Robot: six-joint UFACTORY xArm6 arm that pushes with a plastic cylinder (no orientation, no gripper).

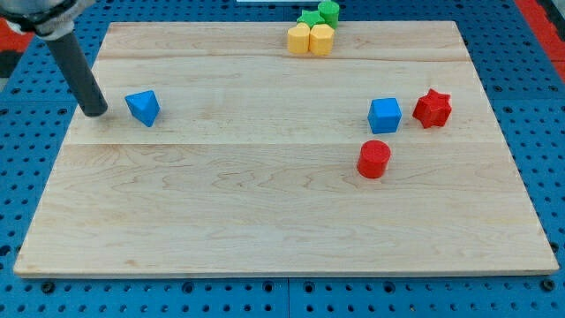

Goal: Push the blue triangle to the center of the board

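My tip [95, 112] sits upper left of frame, just left of the blue triangle [142, 107], small gap between. Board centre lies right and slightly down. No gripper fitted, only a rod.

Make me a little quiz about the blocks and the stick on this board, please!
1. True or false: my tip is at the view's left of the blue triangle, with a small gap between them.
2. Which block sits closest to the blue cube? A) red star B) yellow blocks C) green blocks
3. Fill in: the red cylinder lies toward the view's ______ from the blue cube.

Key: 1 true; 2 A; 3 bottom.
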